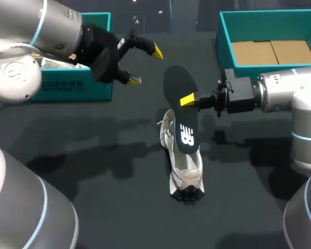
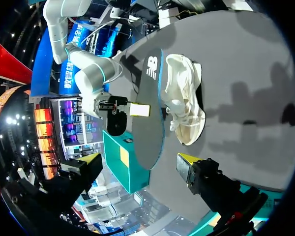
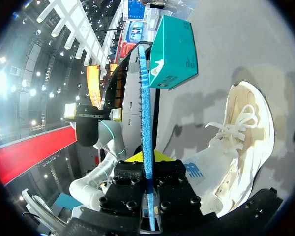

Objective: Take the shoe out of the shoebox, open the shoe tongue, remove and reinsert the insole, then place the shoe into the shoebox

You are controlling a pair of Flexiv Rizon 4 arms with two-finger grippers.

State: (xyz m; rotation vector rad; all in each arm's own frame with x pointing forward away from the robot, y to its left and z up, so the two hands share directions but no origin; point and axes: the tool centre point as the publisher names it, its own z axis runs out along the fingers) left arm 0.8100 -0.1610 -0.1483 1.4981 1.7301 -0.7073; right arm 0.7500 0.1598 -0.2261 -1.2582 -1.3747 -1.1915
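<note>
1. Shoe (image 1: 185, 168): white, on the table (image 1: 93, 155) near the middle, outside both boxes. It sits sole down with the opening up.
2. Shoe axis: runs near to far across the table, leaning slightly to the left at the far end. Loose laces are at the far end and dark tread lugs show at the near end. The toe seems to point away from the robot, though its far part is hidden behind the insole.
3. Insole (image 1: 179, 88): dark face with a white logo, blue underside in the right wrist view. It is out of the shoe and held roughly flat above it. Its long axis is roughly in line with the shoe's; the logo end hangs over the shoe and the other end rises toward the far side.
4. Right gripper (image 1: 187, 99): comes in from the right, level, and is pinched on the insole's edge about mid-length, one finger on each face.
5. Left gripper (image 1: 145, 65): spread wide, holding nothing, in the air left of the insole's far end and apart from it.
6. Right box (image 1: 225, 36): teal, open, at the far right, with a brown cardboard floor showing.
7. Left box (image 1: 72, 88): teal, at the far left, partly hidden by the left arm.
</note>
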